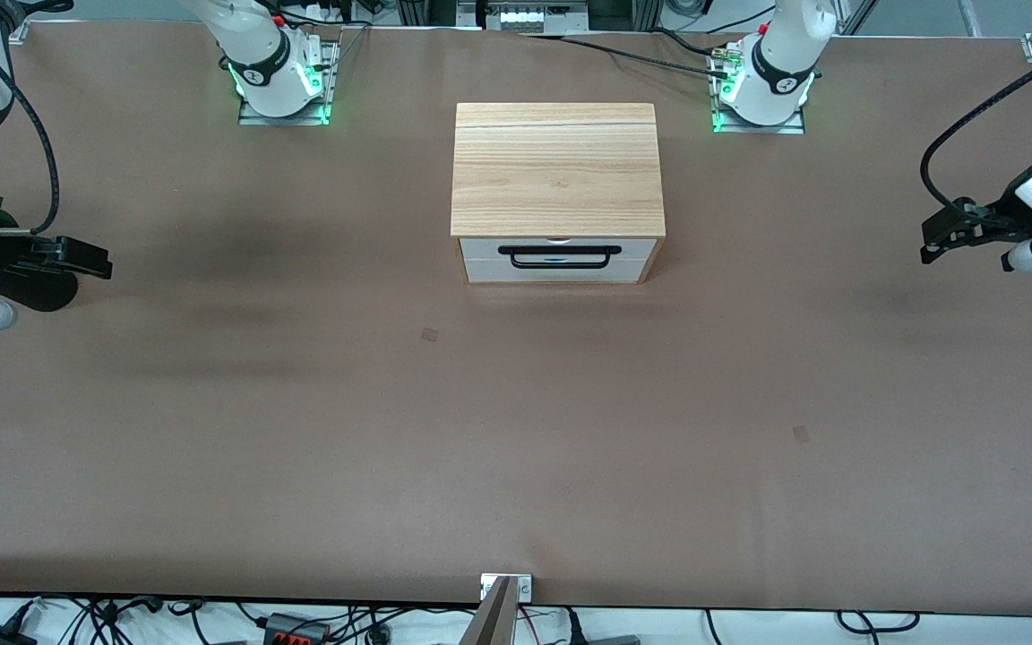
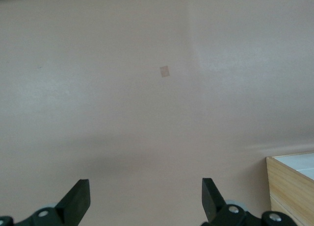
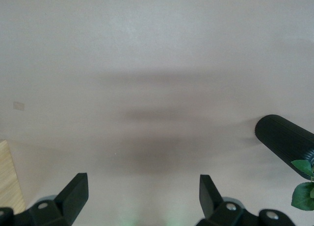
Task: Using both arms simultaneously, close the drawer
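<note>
Front view: drawer [image 1: 554, 260] pushed flush into light oak cabinet [image 1: 557, 168], mid-bench near the edge with the arm bases, black bar handle [image 1: 559, 257] facing the camera. Left end effector [image 1: 939, 235] up over the bench's left-arm end; right end effector [image 1: 90, 258] over the right-arm end; both well apart from the cabinet.

Left wrist view: left end effector [image 2: 145, 199] spread wide, holding nothing, above bare brown bench [image 2: 122, 113]; cabinet corner at the frame's edge.

Right wrist view: right end effector [image 3: 143, 196] likewise wide open, empty, above bench.

Robotics lab: two arms [image 1: 270, 67] bolted to paper-covered table [image 1: 301, 430], cables [image 1: 211, 618] + aluminium framing at edges.
</note>
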You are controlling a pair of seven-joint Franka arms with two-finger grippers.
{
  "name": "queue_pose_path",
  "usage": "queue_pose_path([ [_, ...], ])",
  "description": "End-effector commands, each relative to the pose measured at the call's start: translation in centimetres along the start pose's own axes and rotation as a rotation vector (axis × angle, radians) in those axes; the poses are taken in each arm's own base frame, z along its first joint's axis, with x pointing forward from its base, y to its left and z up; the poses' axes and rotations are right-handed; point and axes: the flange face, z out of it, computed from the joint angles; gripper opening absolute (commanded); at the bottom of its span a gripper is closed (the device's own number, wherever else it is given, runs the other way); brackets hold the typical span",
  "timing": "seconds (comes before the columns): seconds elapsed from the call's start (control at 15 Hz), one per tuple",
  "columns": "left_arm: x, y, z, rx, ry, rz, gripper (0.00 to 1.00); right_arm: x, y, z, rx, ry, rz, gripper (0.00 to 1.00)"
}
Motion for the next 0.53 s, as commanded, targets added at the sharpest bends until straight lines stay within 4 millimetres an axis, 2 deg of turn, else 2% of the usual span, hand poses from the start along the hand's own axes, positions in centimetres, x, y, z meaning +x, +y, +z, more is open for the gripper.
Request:
queue_pose_path([
  [0.0, -0.8, 0.1, -0.7, -0.010, -0.002, 0.006, 1.00, -0.7, 0.2, -0.3, -0.005, 0.006, 0.006, 1.00],
  [0.2, -0.7, 0.4, -0.6, -0.010, -0.013, 0.011, 1.00, -0.8, 2.1, -0.4, 0.003, 0.014, 0.022, 1.00],
  [0.27, -0.7, 0.4, -0.8, -0.010, -0.015, 0.010, 1.00, -1.1, 2.1, -0.6, 0.004, 0.017, 0.019, 1.00],
  [0.33, -0.7, 0.5, -0.8, -0.010, -0.015, 0.012, 1.00, -1.7, 1.9, -0.2, 0.010, 0.021, 0.016, 1.00],
  [0.47, -0.7, 0.6, -0.7, -0.011, -0.022, 0.014, 1.00, -4.5, 1.7, 0.9, 0.007, 0.064, 0.012, 1.00],
])
